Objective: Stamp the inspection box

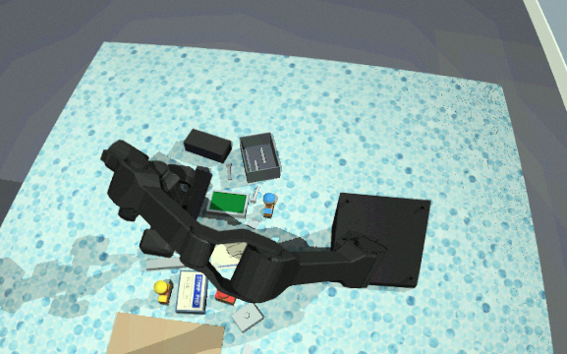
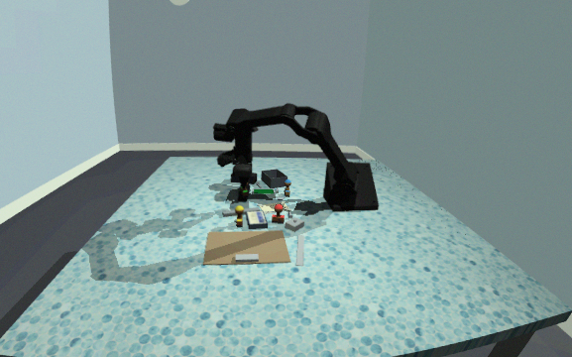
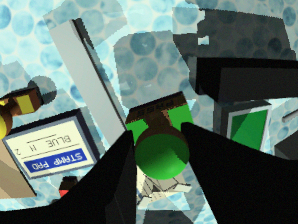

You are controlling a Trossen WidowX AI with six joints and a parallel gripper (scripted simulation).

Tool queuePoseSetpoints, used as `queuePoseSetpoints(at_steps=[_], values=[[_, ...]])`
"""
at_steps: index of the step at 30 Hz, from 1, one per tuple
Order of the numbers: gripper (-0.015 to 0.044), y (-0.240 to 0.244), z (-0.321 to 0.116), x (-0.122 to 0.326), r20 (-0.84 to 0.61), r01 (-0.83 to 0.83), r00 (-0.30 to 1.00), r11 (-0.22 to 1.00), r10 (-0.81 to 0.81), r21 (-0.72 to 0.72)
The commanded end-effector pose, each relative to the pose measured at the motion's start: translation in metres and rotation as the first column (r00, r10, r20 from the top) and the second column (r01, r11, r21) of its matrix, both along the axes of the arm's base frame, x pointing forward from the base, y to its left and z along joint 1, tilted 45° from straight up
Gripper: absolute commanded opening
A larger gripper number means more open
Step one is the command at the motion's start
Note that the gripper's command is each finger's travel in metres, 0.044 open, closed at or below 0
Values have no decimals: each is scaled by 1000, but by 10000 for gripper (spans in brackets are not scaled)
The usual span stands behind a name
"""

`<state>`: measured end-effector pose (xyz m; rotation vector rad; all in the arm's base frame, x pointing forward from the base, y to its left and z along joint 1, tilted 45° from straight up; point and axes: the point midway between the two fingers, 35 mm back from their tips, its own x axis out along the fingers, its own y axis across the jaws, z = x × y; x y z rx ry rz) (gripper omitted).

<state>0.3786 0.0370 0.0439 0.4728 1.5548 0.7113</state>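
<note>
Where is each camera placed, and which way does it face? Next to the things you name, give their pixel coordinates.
Top: high above the bench, looking down; whole arm and base.
Exterior: beyond the bench's near edge, looking across it; arm side-on.
Wrist: on the arm, looking past the gripper (image 3: pixel 159 129) fingers at the green-knobbed stamp (image 3: pixel 162 155).
Top and wrist share the stamp pad's lettered lid (image 1: pixel 191 292) (image 3: pixel 50 145).

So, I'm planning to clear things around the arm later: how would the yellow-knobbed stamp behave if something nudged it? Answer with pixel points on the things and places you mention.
The yellow-knobbed stamp (image 1: pixel 162 288) (image 2: pixel 239 216) would probably tip fairly easily, since its round knob sits high above a small base. It likely wouldn't roll while upright, as the base looks blocky. The body looks rigid, so I'd expect no flexing.
</note>
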Motion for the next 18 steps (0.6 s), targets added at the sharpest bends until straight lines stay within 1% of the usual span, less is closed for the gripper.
queuePoseSetpoints(at_steps=[1,7,18], values=[[0,-2,3,0,6,-4,1000,1000,4,-4],[0,-7,1,-1,6,-4,1000,1000,4,-6],[0,-72,-50,-36,5,-2,1000,1000,2,-17]])
